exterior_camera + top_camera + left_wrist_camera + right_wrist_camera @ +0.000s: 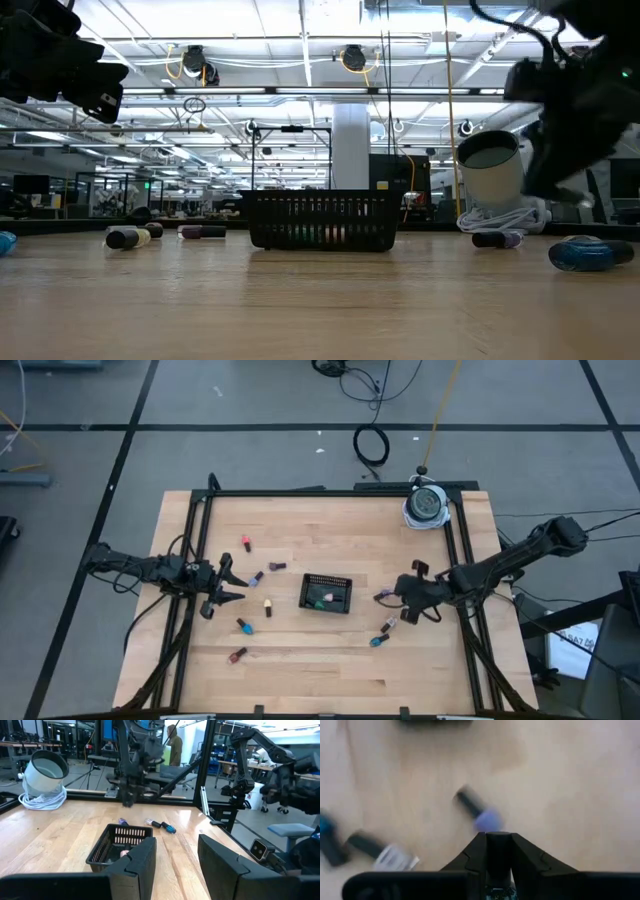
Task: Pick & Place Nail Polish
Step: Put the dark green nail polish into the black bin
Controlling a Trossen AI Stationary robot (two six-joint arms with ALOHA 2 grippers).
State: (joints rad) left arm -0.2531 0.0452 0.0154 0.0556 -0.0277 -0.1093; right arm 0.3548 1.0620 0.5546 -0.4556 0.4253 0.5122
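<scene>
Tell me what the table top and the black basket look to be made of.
Table top: pale wood, likely butcher block, going by the grain and plank seams; the low sheen suggests a sealed, smooth finish. Black basket: matte black mesh with thin upright bars, open gaps showing through; whether coated wire or plastic cannot be told.

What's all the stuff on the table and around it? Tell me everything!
loose nail polish bottles: about nine; red, purple, yellow, blue, teal; six left of the tray, three right of it
bottles in the tray: at least two; green, pink
mesh tray: one; black; middle of the table
round device with coiled cord: one; white; far right corner
table: one; light wood with black frame
person: one; in the room beyond the table
left arm's fingers: two; dark; open, left of the tray
right arm's fingers: two; dark; shut, right of the tray, over a purple bottle
</scene>
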